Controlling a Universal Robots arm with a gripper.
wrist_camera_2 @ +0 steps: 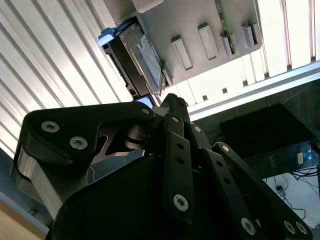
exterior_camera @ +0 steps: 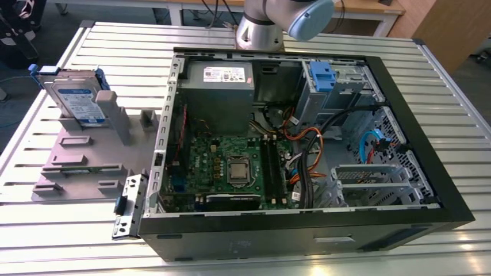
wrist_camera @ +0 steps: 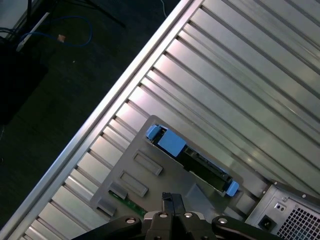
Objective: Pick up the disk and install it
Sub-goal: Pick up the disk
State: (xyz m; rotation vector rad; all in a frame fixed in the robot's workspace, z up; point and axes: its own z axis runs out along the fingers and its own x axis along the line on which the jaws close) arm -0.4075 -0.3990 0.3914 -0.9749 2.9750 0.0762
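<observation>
The disk (exterior_camera: 77,102) stands on edge in a grey holder (exterior_camera: 77,158) beside the open computer case (exterior_camera: 307,233). The hand (wrist_camera: 173,199) hangs above, pinched shut and empty. Coming down like that, I reckon it'd knock the disk over.

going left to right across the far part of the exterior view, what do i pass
disk upright in the grey holder → grey power supply → blue latch piece
</observation>
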